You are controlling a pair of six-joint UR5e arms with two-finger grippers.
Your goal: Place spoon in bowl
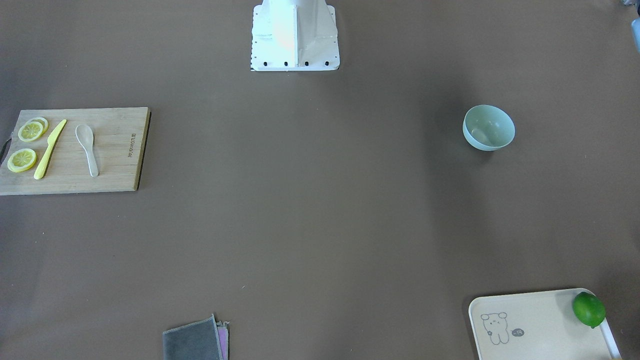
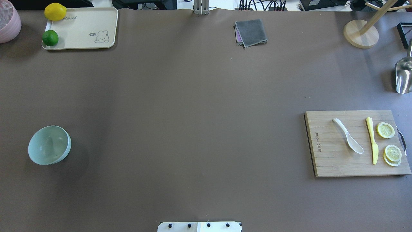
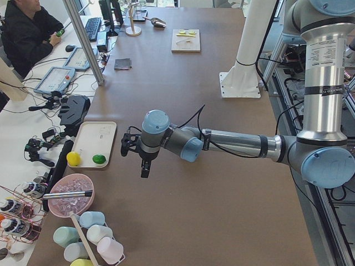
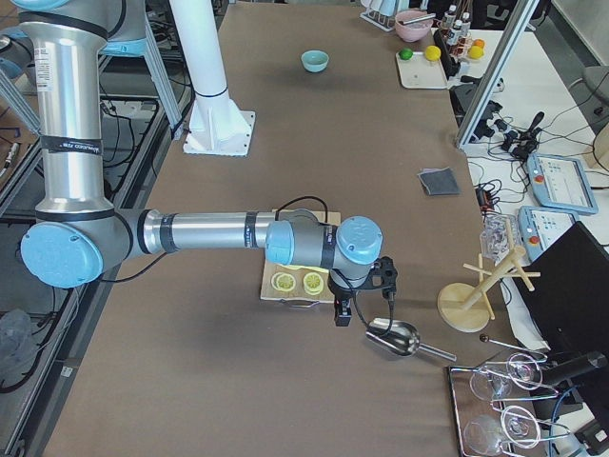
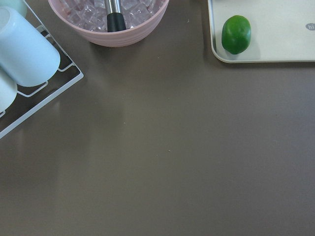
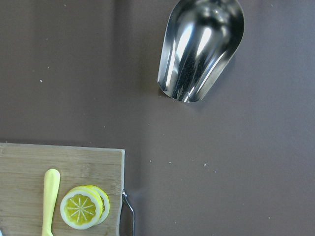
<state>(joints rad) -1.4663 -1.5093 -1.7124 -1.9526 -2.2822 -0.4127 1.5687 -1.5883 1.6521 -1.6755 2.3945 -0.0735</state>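
The white spoon (image 2: pixel 348 140) lies on a wooden cutting board (image 2: pixel 334 166) at the table's right side, scoop toward the robot; it also shows in the front view (image 1: pixel 87 147). The mint-green bowl (image 2: pixel 49 145) stands upright and empty at the far left of the table (image 1: pixel 488 128). My left gripper (image 3: pixel 145 166) hangs above the table near the tray end. My right gripper (image 4: pixel 344 314) hovers past the board's outer edge, beside a metal scoop. Both show only in side views, and both are open.
A yellow knife (image 2: pixel 371 140) and lemon slices (image 2: pixel 385 130) share the board. A cream tray (image 2: pixel 83 30) holds a lemon and a lime (image 2: pixel 50 38). A grey cloth (image 2: pixel 251 32), metal scoop (image 6: pixel 199 49), wooden stand (image 2: pixel 360 33) and pink ice bowl (image 5: pixel 108 22) line the edges.
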